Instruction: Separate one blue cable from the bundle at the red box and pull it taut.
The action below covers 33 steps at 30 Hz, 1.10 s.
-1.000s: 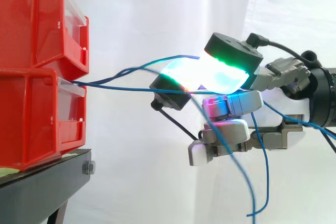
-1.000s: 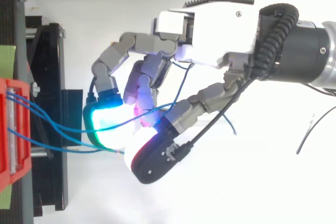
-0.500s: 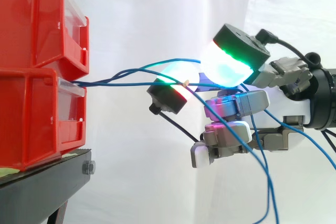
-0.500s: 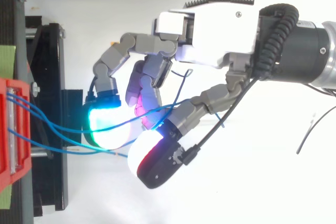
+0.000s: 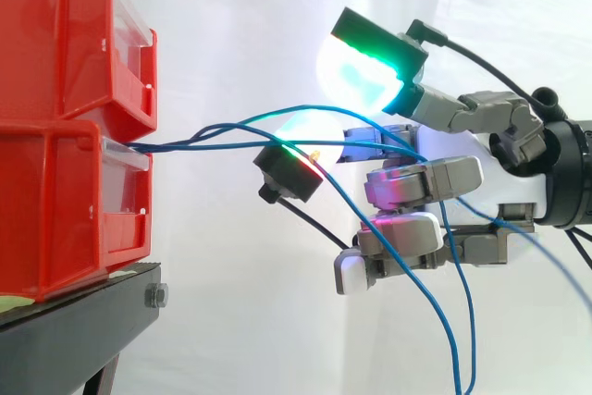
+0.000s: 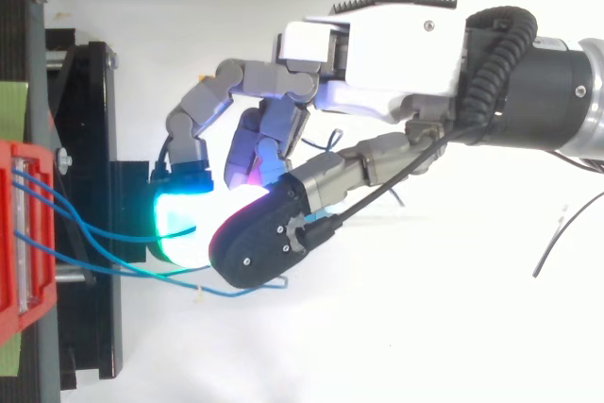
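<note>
Blue cables leave the front of the lower red box as a close bundle and fan out towards the hand, which hangs to the right of the box without touching it. The box sits on a black stand. Several strands cross the hand and drop past the bottom edge of the side view, so their ends are cut off. Where the strands meet the hand they are hidden, and I cannot tell whether it has hold of one. From above, the hand covers most of their run.
</note>
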{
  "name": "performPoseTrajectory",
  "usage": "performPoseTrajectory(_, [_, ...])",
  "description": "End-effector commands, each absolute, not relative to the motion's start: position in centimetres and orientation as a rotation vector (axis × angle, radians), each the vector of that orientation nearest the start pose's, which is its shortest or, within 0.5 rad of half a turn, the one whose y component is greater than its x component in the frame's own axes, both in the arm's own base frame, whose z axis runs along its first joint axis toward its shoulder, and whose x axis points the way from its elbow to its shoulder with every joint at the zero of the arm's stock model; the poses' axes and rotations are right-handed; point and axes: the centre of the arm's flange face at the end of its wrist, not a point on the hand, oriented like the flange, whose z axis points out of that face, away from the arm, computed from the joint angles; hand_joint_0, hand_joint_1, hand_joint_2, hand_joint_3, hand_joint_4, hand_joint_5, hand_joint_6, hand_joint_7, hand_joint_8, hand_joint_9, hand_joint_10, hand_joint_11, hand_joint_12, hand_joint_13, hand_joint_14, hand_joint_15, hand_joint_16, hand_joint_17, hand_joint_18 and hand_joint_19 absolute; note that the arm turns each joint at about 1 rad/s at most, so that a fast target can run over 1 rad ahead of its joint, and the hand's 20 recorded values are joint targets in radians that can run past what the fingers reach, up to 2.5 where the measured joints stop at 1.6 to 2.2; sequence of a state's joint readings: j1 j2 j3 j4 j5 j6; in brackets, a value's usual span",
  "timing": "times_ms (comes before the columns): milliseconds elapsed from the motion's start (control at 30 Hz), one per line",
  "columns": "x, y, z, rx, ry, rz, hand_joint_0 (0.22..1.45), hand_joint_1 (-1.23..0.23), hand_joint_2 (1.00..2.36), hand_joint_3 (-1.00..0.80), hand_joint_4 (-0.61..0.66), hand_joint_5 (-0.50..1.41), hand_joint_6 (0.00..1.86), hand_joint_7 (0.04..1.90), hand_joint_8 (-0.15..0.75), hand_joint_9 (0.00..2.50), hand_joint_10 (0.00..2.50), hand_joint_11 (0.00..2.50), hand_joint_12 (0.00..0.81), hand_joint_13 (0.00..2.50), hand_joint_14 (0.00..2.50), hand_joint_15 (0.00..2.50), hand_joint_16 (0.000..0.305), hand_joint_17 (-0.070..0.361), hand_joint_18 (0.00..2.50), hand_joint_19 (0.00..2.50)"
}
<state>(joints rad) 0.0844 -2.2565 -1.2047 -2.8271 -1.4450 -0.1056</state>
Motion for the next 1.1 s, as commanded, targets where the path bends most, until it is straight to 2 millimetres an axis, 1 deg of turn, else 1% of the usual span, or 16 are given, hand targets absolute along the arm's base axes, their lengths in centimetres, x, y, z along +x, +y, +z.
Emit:
performPoseTrajectory(0, [74.99, -8.29, 26.94, 1.155, 1.232, 1.098, 0.54, -0.52, 1.0, -0.5, 0.0, -0.12, 0.87, 0.94, 0.135, 1.34, 0.56, 1.44, 0.2, 1.23, 0.02, 1.12, 0.003, 0.008, 0.58, 0.81])
performPoseTrajectory(67, [74.99, -8.29, 26.94, 1.155, 1.232, 1.098, 0.54, -0.53, 1.0, -0.5, 0.0, -0.12, 0.87, 0.94, 0.142, 1.35, 0.55, 1.46, 0.194, 1.24, 0.02, 1.12, 0.003, 0.008, 0.58, 0.82])
performPoseTrajectory(133, [74.96, -8.31, 26.91, 1.158, 1.233, 1.096, 0.54, -0.53, 1.0, -0.5, 0.0, -0.12, 0.87, 0.94, 0.118, 1.35, 0.55, 1.46, 0.194, 1.24, 0.02, 1.12, 0.003, 0.007, 0.58, 0.82])
performPoseTrajectory(300, [74.93, -8.31, 26.88, 1.159, 1.236, 1.093, 0.59, -0.49, 1.0, -0.5, -0.02, -0.12, 0.87, 0.97, 0.108, 1.38, 0.49, 1.52, 0.188, 1.24, 0.02, 1.13, 0.002, 0.004, 0.58, 0.83])
performPoseTrajectory(367, [75.0, -8.3, 27.02, 1.158, 1.233, 1.096, 0.6, -0.53, 1.0, -0.5, -0.03, -0.12, 0.87, 0.97, 0.103, 1.39, 0.48, 1.52, 0.185, 1.24, 0.02, 1.13, 0.002, 0.003, 0.58, 0.84])
performPoseTrajectory(433, [75.03, -8.3, 27.1, 1.158, 1.232, 1.097, 0.62, -0.63, 1.0, -0.5, -0.09, -0.11, 0.86, 0.98, 0.097, 1.41, 0.46, 1.54, 0.181, 1.25, 0.02, 1.12, 0.002, 0.004, 0.59, 0.83])
performPoseTrajectory(533, [75.06, -8.3, 27.17, 1.157, 1.231, 1.098, 0.63, -0.69, 1.0, -0.5, -0.09, -0.1, 0.86, 1.02, 0.094, 1.42, 0.45, 1.56, 0.181, 1.25, 0.02, 1.13, 0.002, 0.004, 0.6, 0.82])
performPoseTrajectory(567, [75.06, -8.3, 27.17, 1.157, 1.231, 1.098, 0.64, -0.73, 1.0, -0.44, -0.1, -0.1, 0.86, 1.04, 0.095, 1.42, 0.45, 1.56, 0.183, 1.25, 0.02, 1.13, 0.002, 0.004, 0.6, 0.82])
performPoseTrajectory(733, [74.91, -8.54, 27.05, 1.166, 1.238, 1.089, 0.63, -0.82, 1.01, -0.28, -0.08, -0.1, 0.89, 1.14, 0.095, 1.42, 0.45, 1.57, 0.19, 1.26, 0.02, 1.14, 0.002, 0.005, 0.62, 0.82])
performPoseTrajectory(800, [74.88, -8.54, 27.02, 1.167, 1.241, 1.087, 0.63, -0.82, 1.02, -0.27, -0.08, -0.1, 0.9, 1.13, 0.105, 1.41, 0.46, 1.56, 0.189, 1.25, 0.02, 1.14, 0.002, 0.005, 0.61, 0.83])
performPoseTrajectory(833, [74.82, -8.55, 26.96, 1.171, 1.246, 1.084, 0.63, -0.82, 1.01, -0.29, -0.07, -0.11, 0.91, 1.08, 0.102, 1.4, 0.47, 1.56, 0.188, 1.25, 0.02, 1.14, 0.002, 0.005, 0.61, 0.83])
performPoseTrajectory(867, [74.81, -8.53, 26.95, 1.171, 1.248, 1.085, 0.63, -0.82, 1.01, -0.35, -0.06, -0.11, 0.91, 1.08, 0.103, 1.38, 0.48, 1.55, 0.191, 1.25, 0.02, 1.15, 0.002, 0.006, 0.6, 0.83])
performPoseTrajectory(900, [74.79, -8.53, 26.93, 1.172, 1.249, 1.084, 0.62, -0.8, 1.0, -0.44, -0.05, -0.11, 0.91, 1.07, 0.104, 1.38, 0.48, 1.55, 0.189, 1.24, 0.02, 1.14, 0.002, 0.005, 0.6, 0.84])
performPoseTrajectory(933, [74.77, -8.54, 26.92, 1.173, 1.25, 1.083, 0.6, -0.78, 1.0, -0.49, -0.05, -0.12, 0.91, 1.07, 0.112, 1.38, 0.48, 1.55, 0.196, 1.24, 0.02, 1.15, 0.002, 0.006, 0.59, 0.84])
performPoseTrajectory(967, [74.74, -8.54, 26.84, 1.174, 1.252, 1.082, 0.58, -0.76, 1.0, -0.5, -0.04, -0.12, 0.91, 1.06, 0.104, 1.37, 0.5, 1.52, 0.198, 1.24, 0.02, 1.15, 0.003, 0.006, 0.59, 0.84])
performPoseTrajectory(1067, [74.84, -8.53, 26.98, 1.172, 1.244, 1.088, 0.51, -0.74, 1.0, -0.5, -0.02, -0.12, 0.91, 1.04, 0.134, 1.34, 0.58, 1.46, 0.213, 1.22, 0.02, 1.15, 0.006, 0.013, 0.57, 0.84])
